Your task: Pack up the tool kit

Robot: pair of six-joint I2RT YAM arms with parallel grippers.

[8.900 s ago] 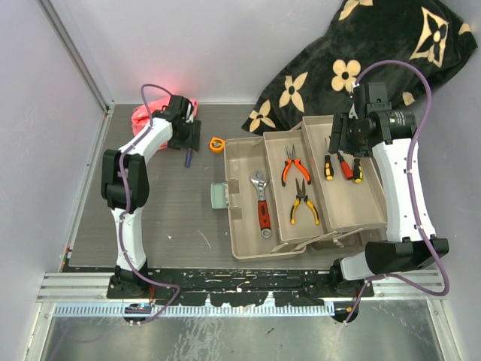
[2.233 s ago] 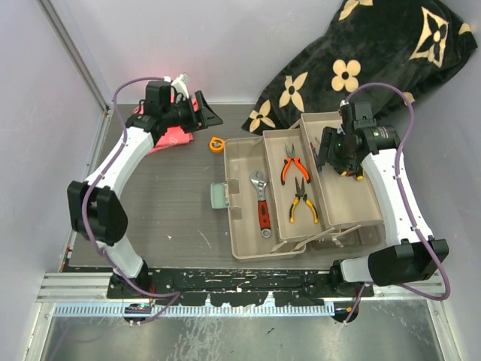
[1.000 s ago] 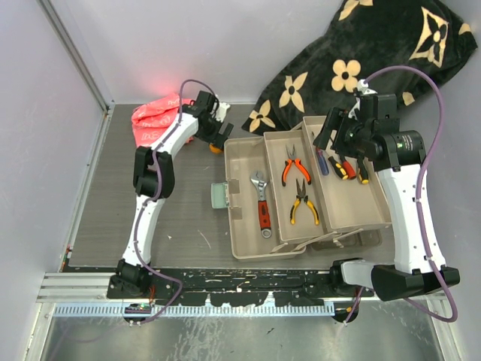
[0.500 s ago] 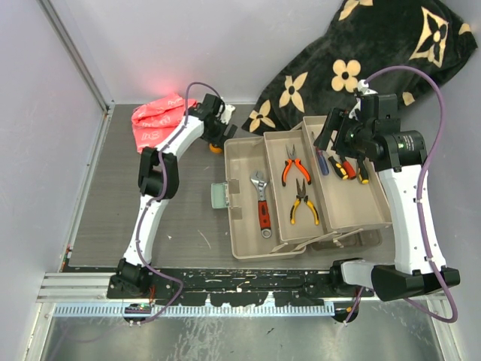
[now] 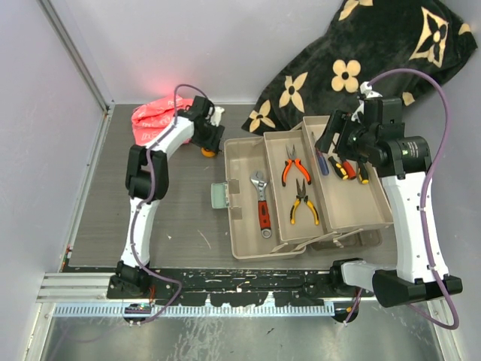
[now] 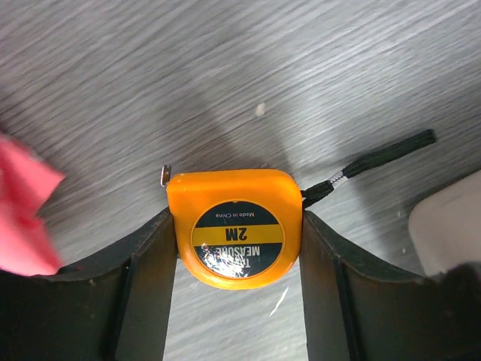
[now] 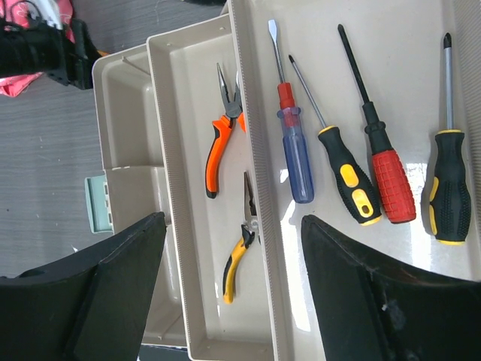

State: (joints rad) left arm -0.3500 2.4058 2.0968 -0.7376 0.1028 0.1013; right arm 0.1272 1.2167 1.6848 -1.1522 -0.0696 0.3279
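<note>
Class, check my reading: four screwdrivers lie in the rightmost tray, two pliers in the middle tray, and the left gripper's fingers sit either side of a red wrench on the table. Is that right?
Not quite. The left wrist view shows the left gripper flanking the orange tape measure, not the wrench; the red wrench lies in the left compartment of the toolbox. The rest stands.

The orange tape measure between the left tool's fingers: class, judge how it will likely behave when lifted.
The orange tape measure looks like a hard, compact case, so probably rigid. Its smooth sides might slip in the left tool. The black cord looks limp and should dangle.
</note>
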